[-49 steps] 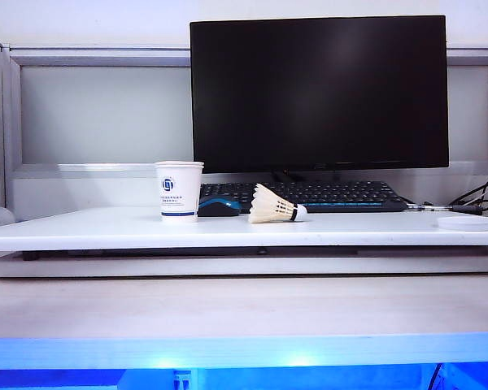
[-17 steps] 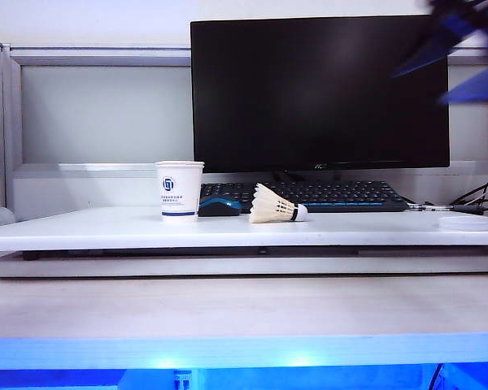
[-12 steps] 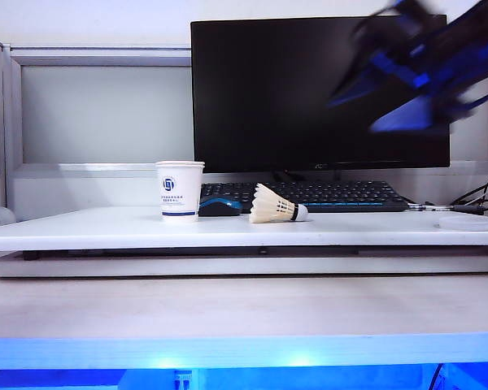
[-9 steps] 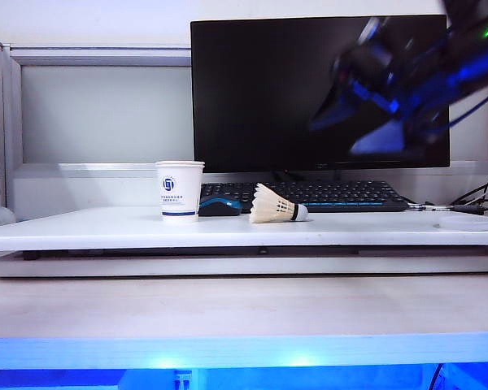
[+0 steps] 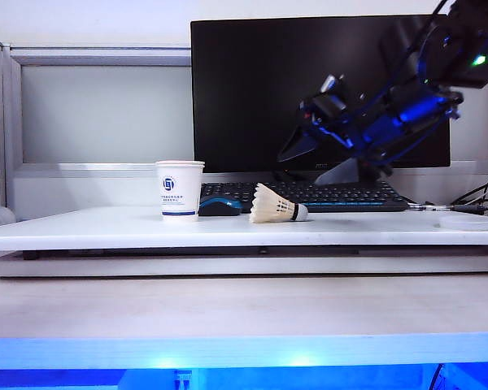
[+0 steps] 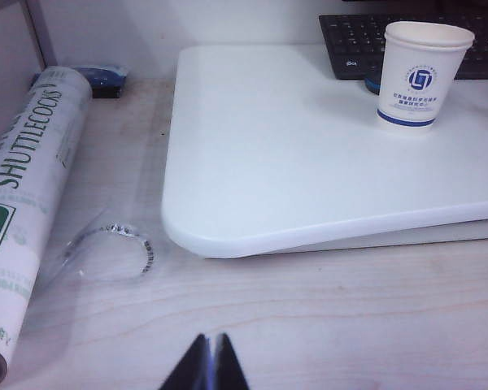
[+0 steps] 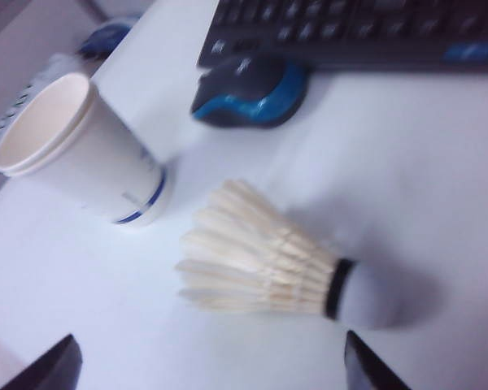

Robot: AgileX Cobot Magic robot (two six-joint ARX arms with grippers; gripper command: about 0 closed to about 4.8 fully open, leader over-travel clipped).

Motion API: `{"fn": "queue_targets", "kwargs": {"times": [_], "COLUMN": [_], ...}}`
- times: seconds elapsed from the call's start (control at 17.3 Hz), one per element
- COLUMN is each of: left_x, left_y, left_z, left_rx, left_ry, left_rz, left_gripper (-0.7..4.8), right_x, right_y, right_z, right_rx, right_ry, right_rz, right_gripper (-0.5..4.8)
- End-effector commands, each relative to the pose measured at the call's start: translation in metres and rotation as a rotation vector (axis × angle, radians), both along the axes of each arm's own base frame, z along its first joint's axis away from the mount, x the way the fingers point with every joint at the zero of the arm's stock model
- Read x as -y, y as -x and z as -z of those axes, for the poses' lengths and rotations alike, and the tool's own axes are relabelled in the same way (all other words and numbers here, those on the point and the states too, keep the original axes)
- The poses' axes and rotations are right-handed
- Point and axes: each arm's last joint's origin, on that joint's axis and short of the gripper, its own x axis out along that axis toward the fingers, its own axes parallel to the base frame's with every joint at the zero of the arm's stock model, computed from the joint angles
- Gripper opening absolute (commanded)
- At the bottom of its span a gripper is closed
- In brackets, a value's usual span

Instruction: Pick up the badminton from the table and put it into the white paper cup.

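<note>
The badminton [image 5: 275, 205] lies on its side on the white table [image 5: 106, 227], cork tip pointing right, a little to the right of the white paper cup [image 5: 179, 191], which stands upright. My right gripper [image 5: 301, 166] hangs open in the air just above and to the right of the badminton, touching nothing. In the right wrist view the badminton [image 7: 268, 260] lies ahead of the wide-spread right gripper [image 7: 211, 370], with the cup [image 7: 73, 154] beyond it. My left gripper [image 6: 210, 361] is shut and empty over the pale wood surface, far from the cup [image 6: 423, 75].
A black and blue mouse [image 5: 220, 206] and a keyboard [image 5: 342, 195] lie behind the badminton, below a dark monitor [image 5: 317, 89]. A small white disc [image 5: 466, 222] sits at the table's right end. A shuttlecock tube [image 6: 24, 203] lies on the wood beside the table's corner.
My right arm has swung down and leftward from the upper right corner to just above the badminton, jaws opening from shut. The badminton and the cup have not moved.
</note>
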Motion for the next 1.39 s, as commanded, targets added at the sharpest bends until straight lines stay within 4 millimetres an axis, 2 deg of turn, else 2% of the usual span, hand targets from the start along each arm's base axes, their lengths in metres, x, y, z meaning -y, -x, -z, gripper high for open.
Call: {"fn": "queue_targets", "kwargs": {"times": [0.06,0.23,0.7,0.87,0.98,1.39], "left_x": [0.000,0.000,0.000,0.000,0.000,0.000], "left_y": [0.000,0.000,0.000,0.000,0.000,0.000], "left_z": [0.002,0.002,0.002,0.002,0.002,0.002], "left_rx": [-0.019,-0.019,-0.019,-0.019,-0.019,-0.019], "left_ry": [0.006,0.006,0.006,0.006,0.006,0.006], "left_rz": [0.008,0.008,0.008,0.008,0.008,0.008], "left_gripper": [0.22,0.22,0.22,0.22,0.22,0.22], "right_x": [-0.002,-0.001,-0.006,-0.006,-0.006,-0.011], "right_y": [-0.002,-0.002,-0.023,-0.034,-0.039,-0.048], "right_z": [0.000,0.002,0.037,0.030,0.027,0.023], "right_rx": [0.074,0.123,0.064,0.116,0.132,0.157], "right_ry": [0.072,0.146,0.279,0.456,0.514,0.480], "right_rz": [-0.055,-0.061,-0.105,-0.088,-0.103,-0.205], "right_gripper": [4.14,4.13,4.13,4.13,4.13,4.13]}}
